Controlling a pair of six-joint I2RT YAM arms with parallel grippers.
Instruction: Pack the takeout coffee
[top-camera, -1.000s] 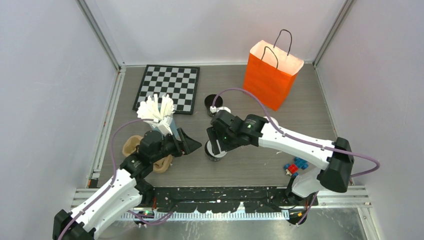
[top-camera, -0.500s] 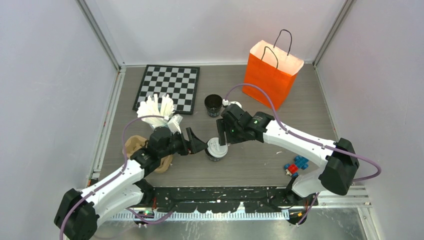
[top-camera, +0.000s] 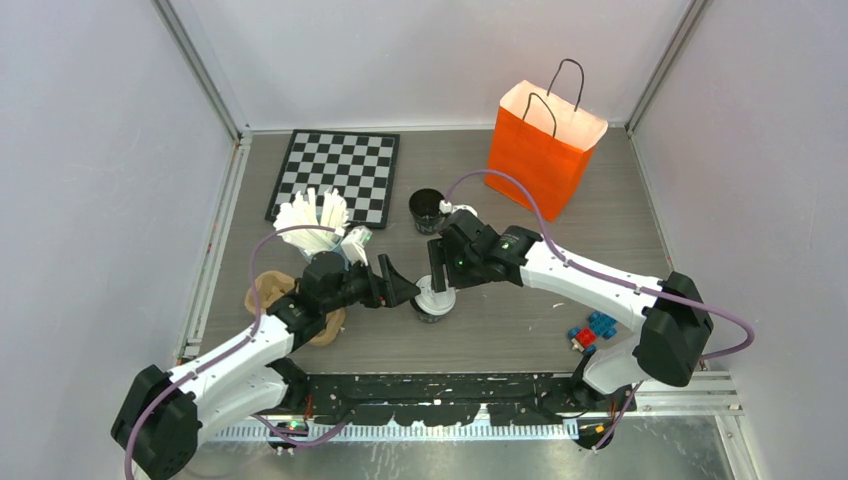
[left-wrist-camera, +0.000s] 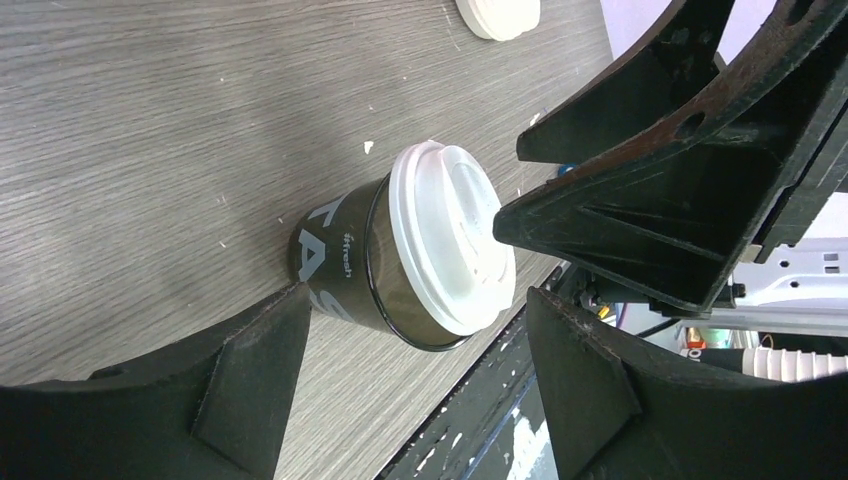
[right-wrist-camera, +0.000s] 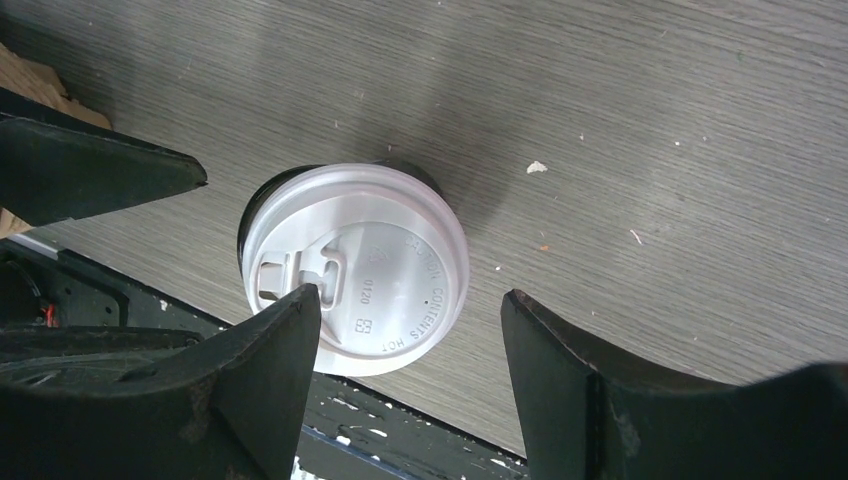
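Two robot arms converge on a lidded black coffee cup (top-camera: 433, 298) standing upright on the grey wood-grain bench (top-camera: 500, 335), near its front edge and roughly midway between the arms. The left pincer (top-camera: 403, 293) reaches in low from the side, its jaws spread wide at the left of the cup; the wrist view shows one fingertip near the cup at about lid height, but whether it touches cannot be told. The right pincer (top-camera: 440, 281) hangs directly over the cup's white lid (right-wrist-camera: 358, 268), jaws likewise apart and straddling it, gripping nothing. A second black cup (top-camera: 427, 210), uncapped, stands farther back on the bench, just beside the chessboard (top-camera: 336, 172). An orange paper bag (top-camera: 540, 150) with dark handles stands open-mouthed at the far right, well apart from both cups. A loose white lid (left-wrist-camera: 497, 12) lies flat on the bench beyond the capped cup, as seen from the left wrist. A light-blue cup (top-camera: 345, 248) stuffed with white sticks stands beside the left arm, with a brown pulp tray (top-camera: 268, 292) nearer the bench's left edge and small red and blue blocks (top-camera: 590, 331) at the right.
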